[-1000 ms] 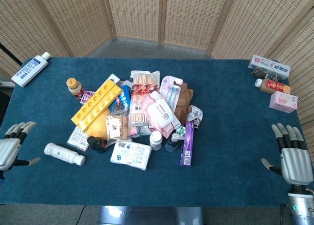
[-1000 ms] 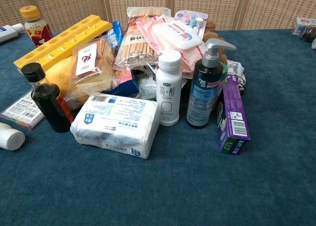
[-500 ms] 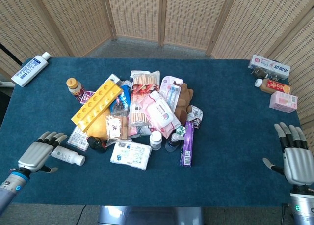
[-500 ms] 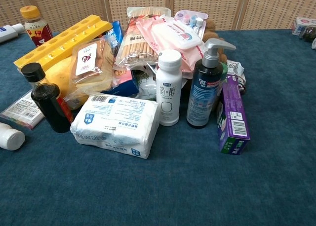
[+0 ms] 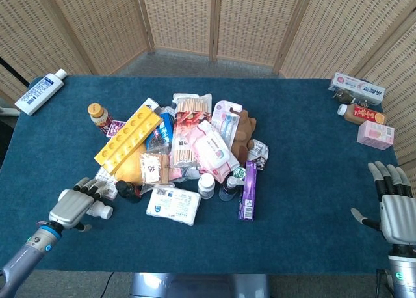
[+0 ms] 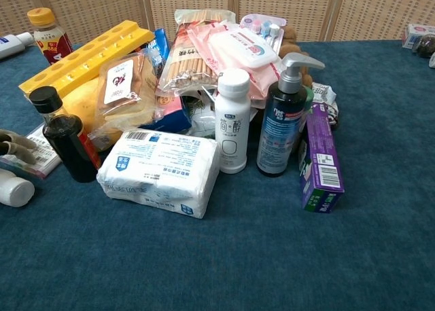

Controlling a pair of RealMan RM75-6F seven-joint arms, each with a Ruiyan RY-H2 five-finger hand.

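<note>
My left hand (image 5: 73,205) hovers low over a white bottle (image 5: 102,211) lying on the blue table cloth (image 5: 305,181) at the front left. Its fingers are stretched out and close together and cover most of the bottle. In the chest view the fingertips (image 6: 15,145) show at the left edge above the bottle's cap end (image 6: 13,191), beside a dark sauce bottle (image 6: 62,136). I cannot tell whether they touch the bottle. My right hand (image 5: 396,207) is at the table's front right edge with its fingers spread, holding nothing and far from any item.
A heap fills the table's middle: yellow tray (image 5: 128,136), white tissue pack (image 5: 173,205), upright white bottle (image 6: 232,121), pump bottle (image 6: 280,121), purple box (image 5: 248,190), pink wipes (image 5: 214,147). A white lotion bottle (image 5: 40,92) lies back left. Boxes (image 5: 356,84) and a pink pack (image 5: 375,135) sit back right.
My left hand has moved in from the table's left edge towards the heap and now lies over the fallen white bottle. My right hand has drifted slightly towards the right edge.
</note>
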